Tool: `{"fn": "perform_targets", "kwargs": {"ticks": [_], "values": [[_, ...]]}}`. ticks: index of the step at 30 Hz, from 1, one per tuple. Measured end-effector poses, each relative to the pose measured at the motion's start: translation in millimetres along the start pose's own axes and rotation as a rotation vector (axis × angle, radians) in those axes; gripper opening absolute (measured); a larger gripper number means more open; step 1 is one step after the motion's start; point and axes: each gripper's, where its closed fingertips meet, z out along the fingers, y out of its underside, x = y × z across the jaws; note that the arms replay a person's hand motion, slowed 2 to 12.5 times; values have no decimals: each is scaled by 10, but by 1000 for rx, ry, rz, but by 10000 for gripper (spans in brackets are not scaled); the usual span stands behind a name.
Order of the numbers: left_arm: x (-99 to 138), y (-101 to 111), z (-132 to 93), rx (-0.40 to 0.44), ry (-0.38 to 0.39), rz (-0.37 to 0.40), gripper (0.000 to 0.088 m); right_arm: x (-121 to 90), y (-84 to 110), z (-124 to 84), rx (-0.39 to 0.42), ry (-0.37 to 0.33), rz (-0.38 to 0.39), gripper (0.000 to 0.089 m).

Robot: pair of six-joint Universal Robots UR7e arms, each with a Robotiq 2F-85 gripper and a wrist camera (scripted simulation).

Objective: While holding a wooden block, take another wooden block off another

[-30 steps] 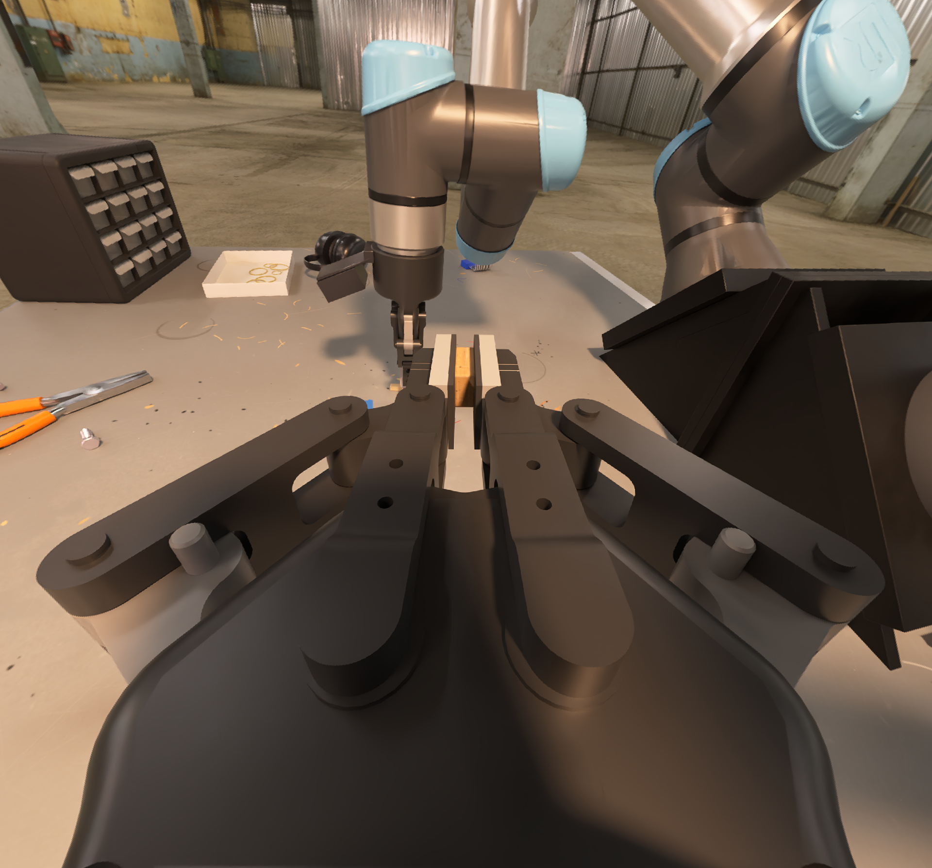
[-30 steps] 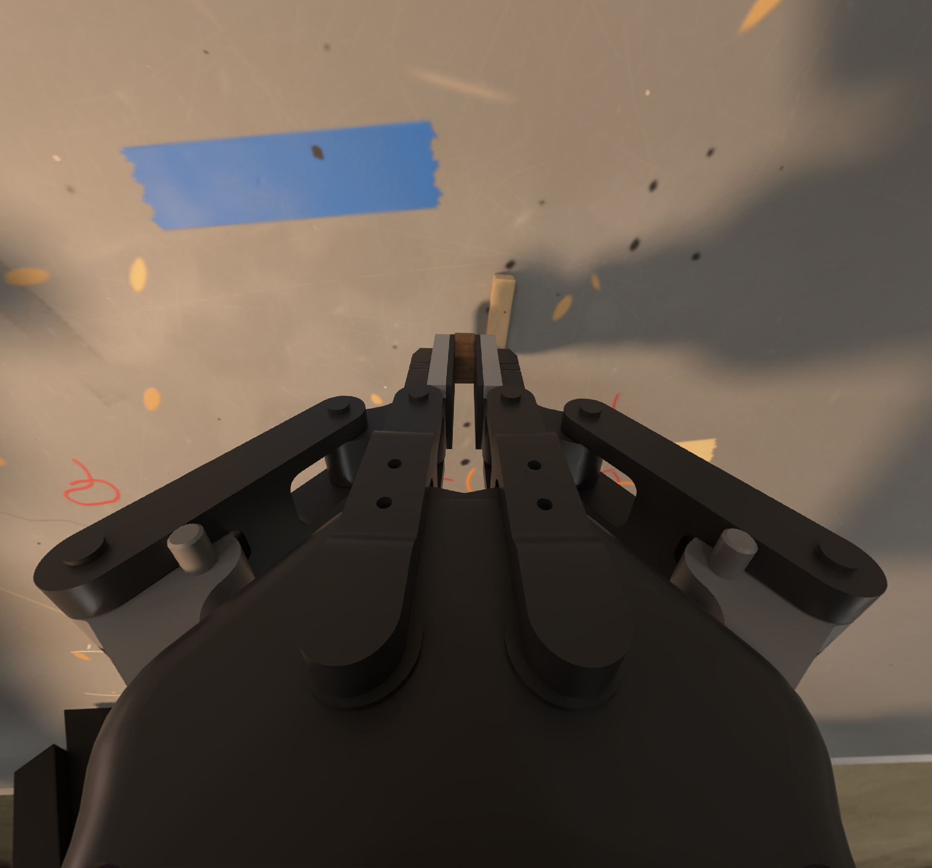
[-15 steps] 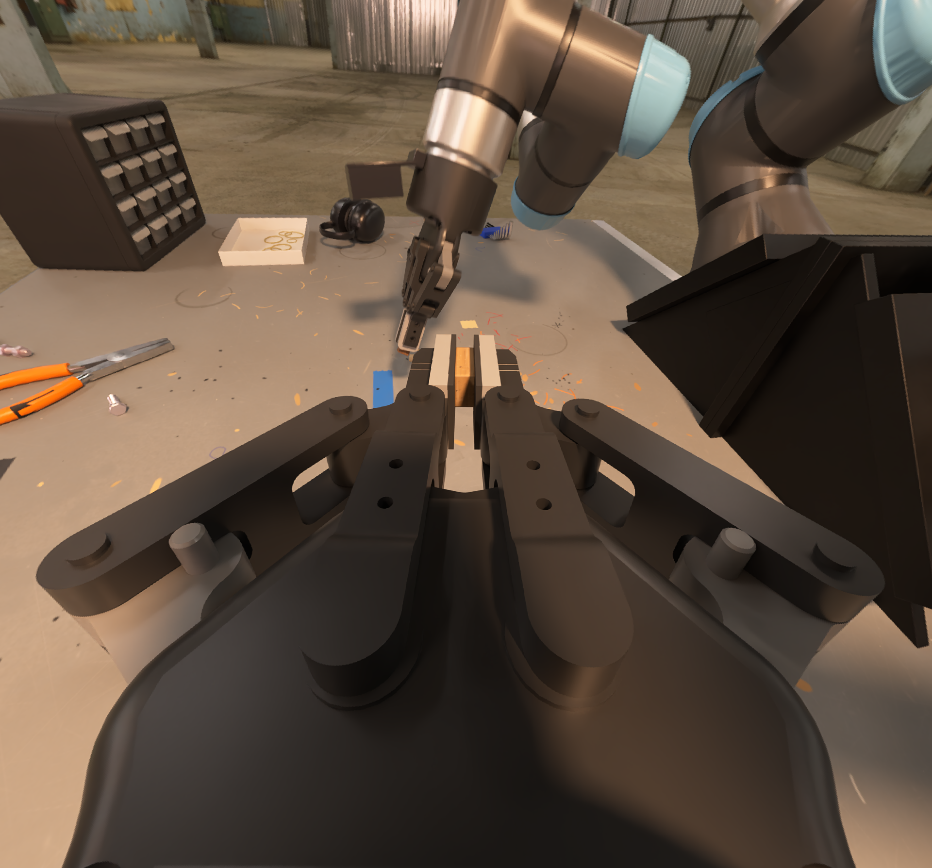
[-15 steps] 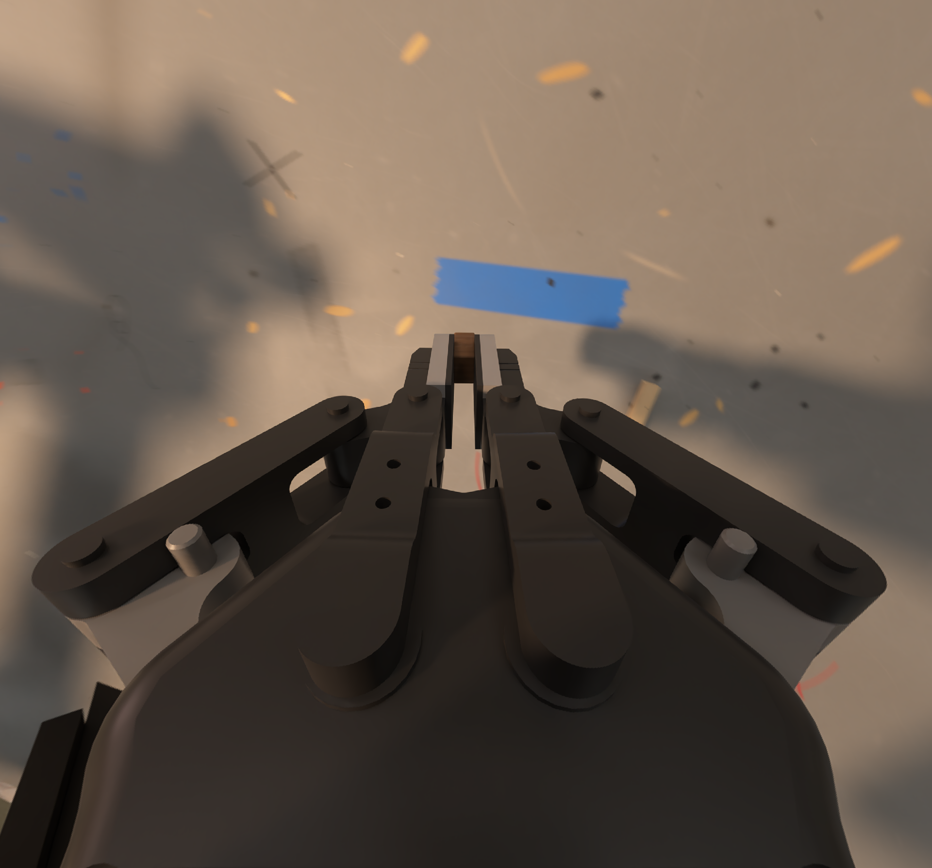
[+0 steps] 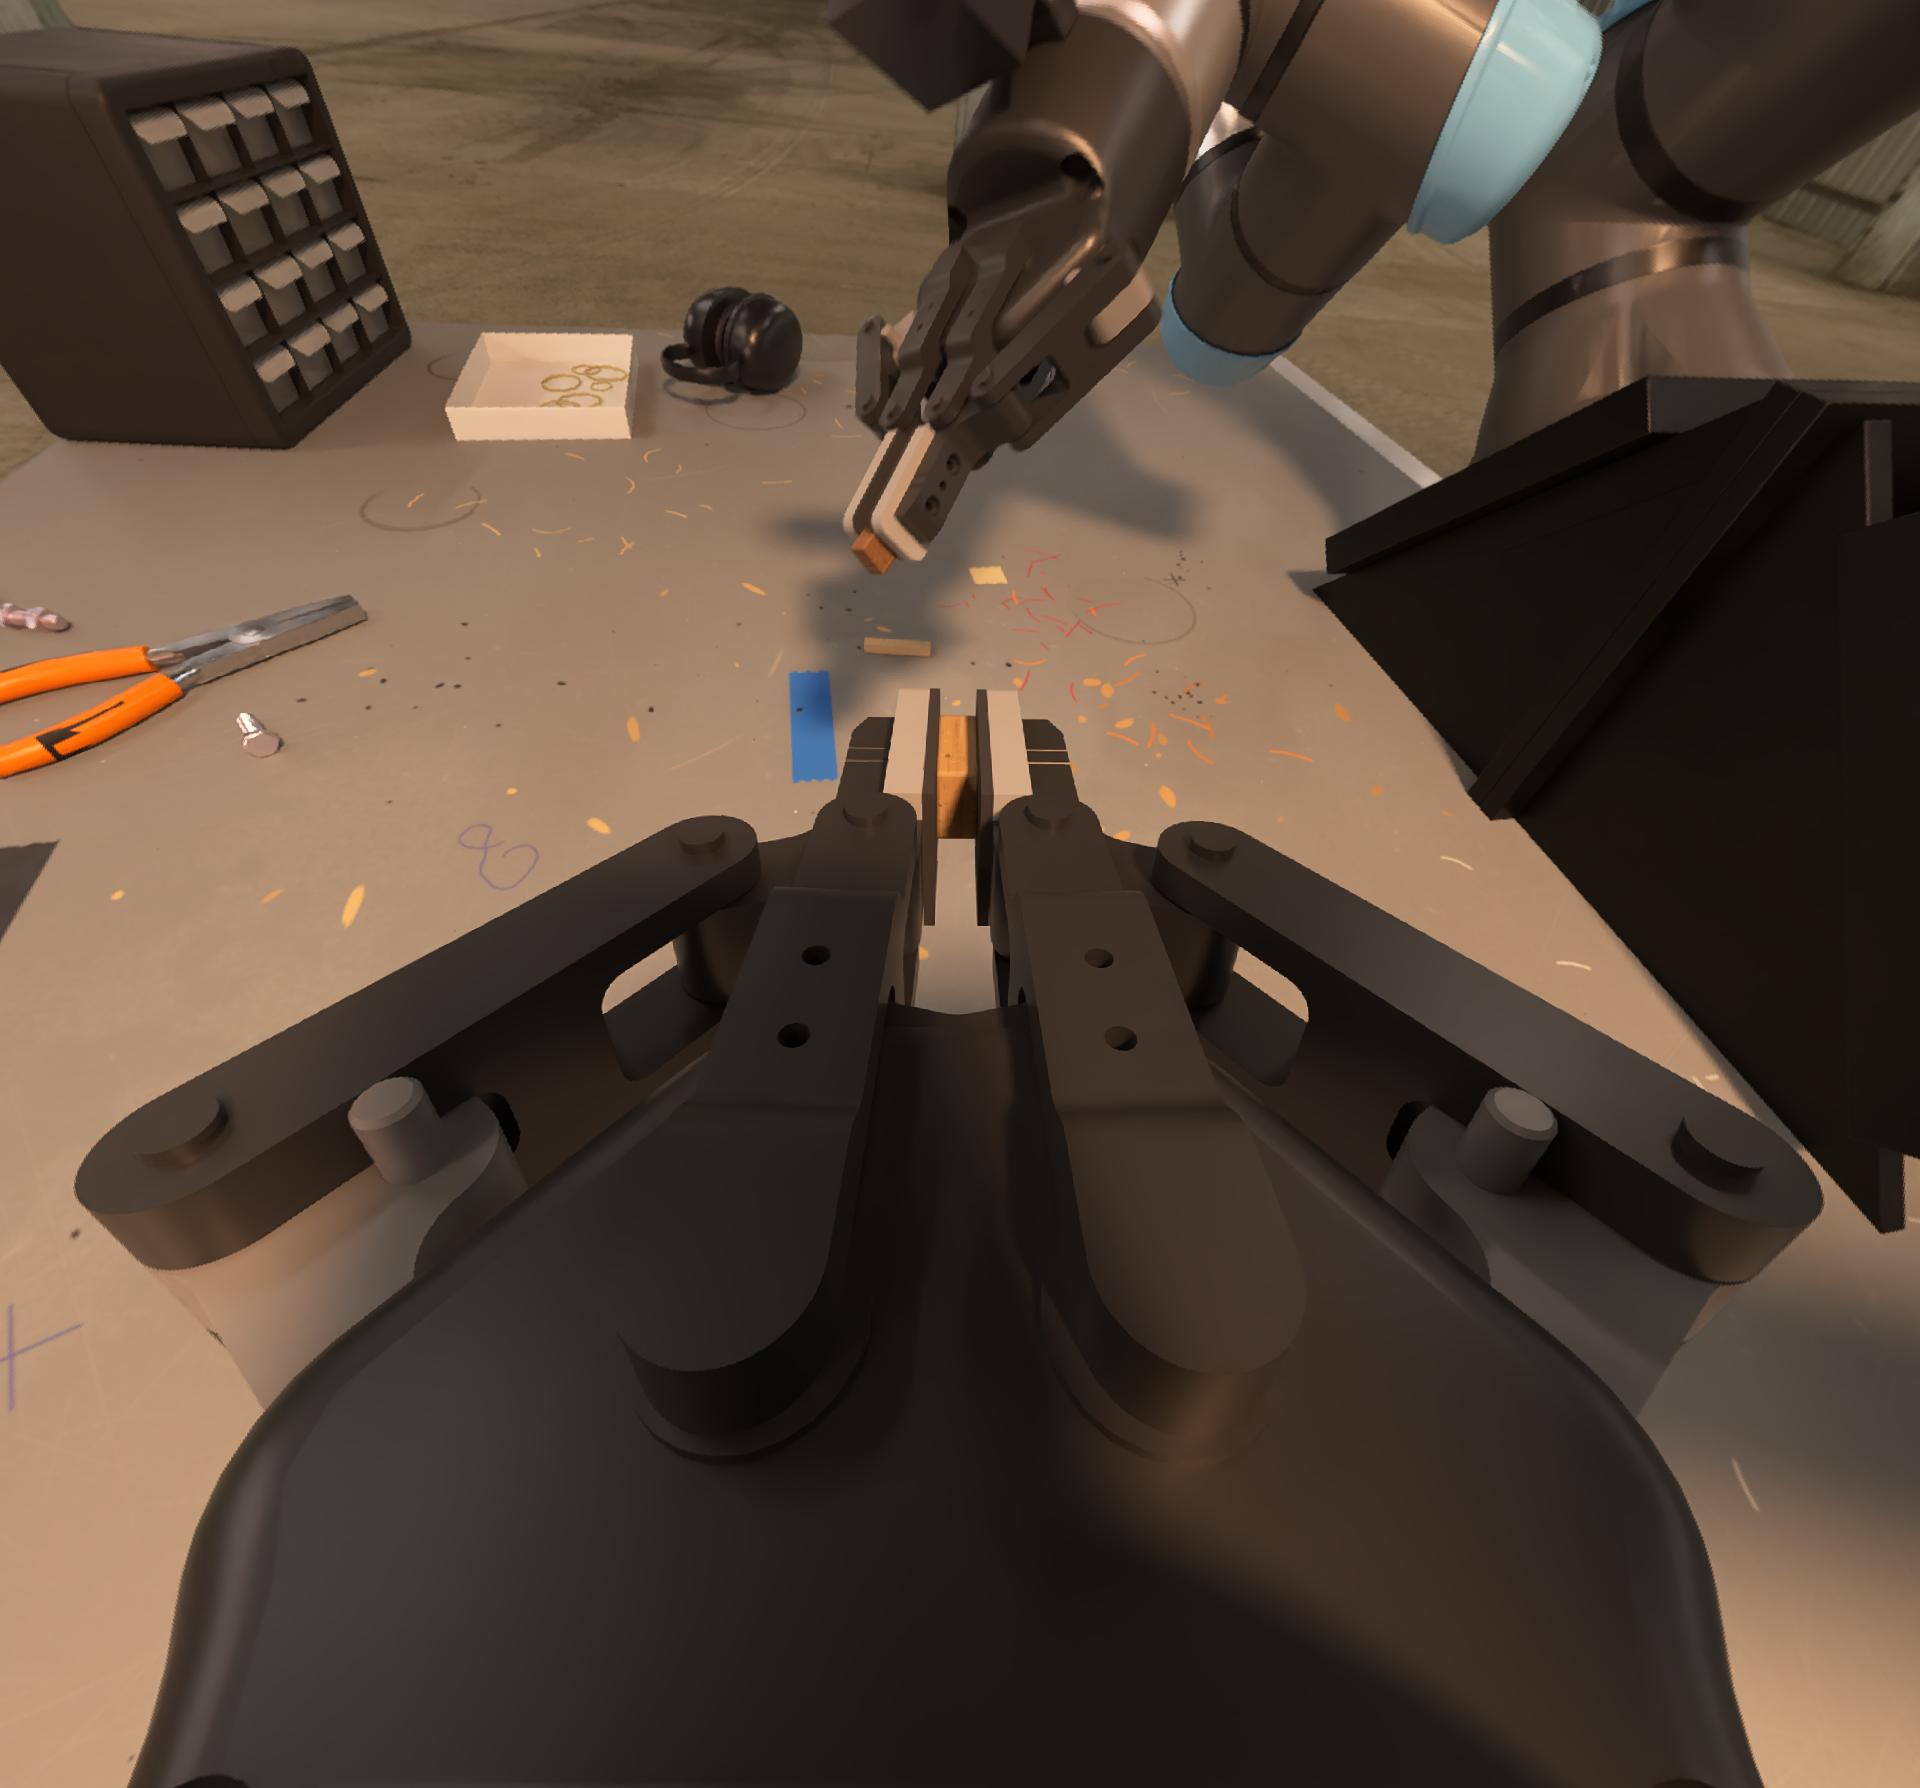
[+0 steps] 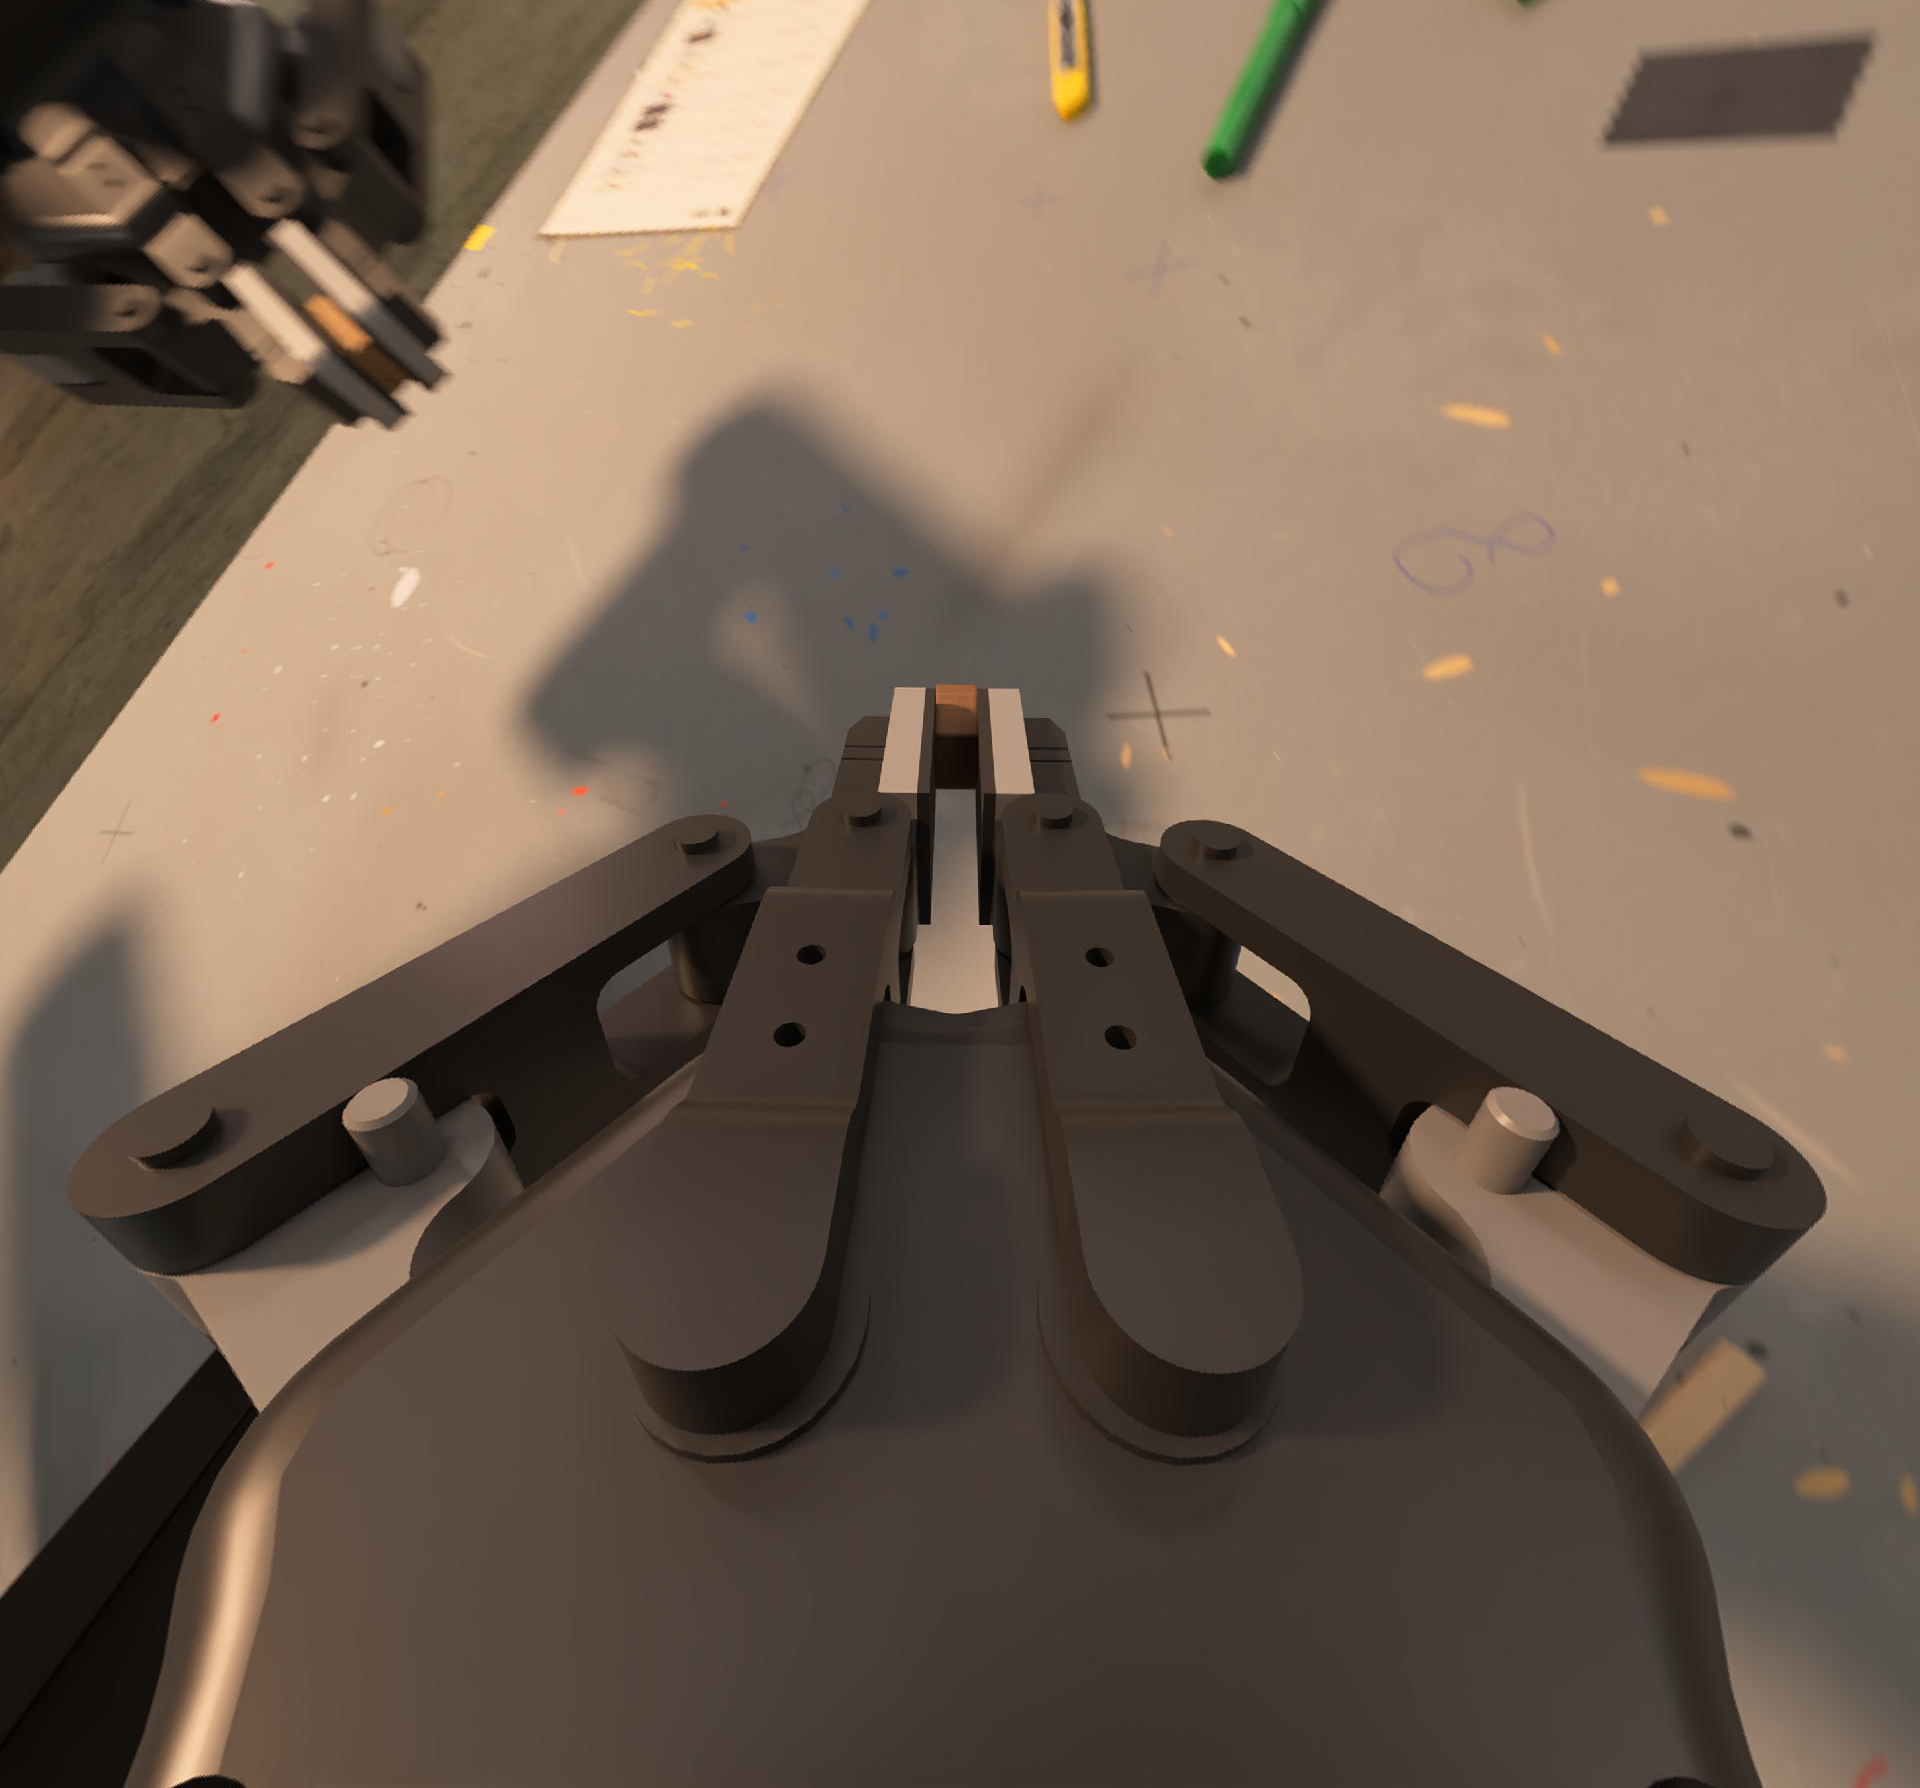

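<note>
Wooden blocks numbered three. On the counter, a pale block lay flat just beyond the blue tape. Nearer than the tape, the left tool was clamped on a light block. Above and beyond the tape, the right tool gripped a small reddish block clear of the counter.

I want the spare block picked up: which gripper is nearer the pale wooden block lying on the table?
Right gripper: the left one is much farther from the pale block. Right gripper hangs above, beyond it.
</note>
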Motion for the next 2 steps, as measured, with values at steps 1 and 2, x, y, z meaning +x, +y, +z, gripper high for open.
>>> {"fn": "perform_targets", "kwargs": {"ticks": [1, 2], "values": [[-3, 10, -4, -8, -1, 2, 61, -68, -39, 2, 19, -20, -28, 70], [-1, 20, -8, -15, 0, 4, 61, -139, -73, 4, 36, -41, -57, 70]]}}
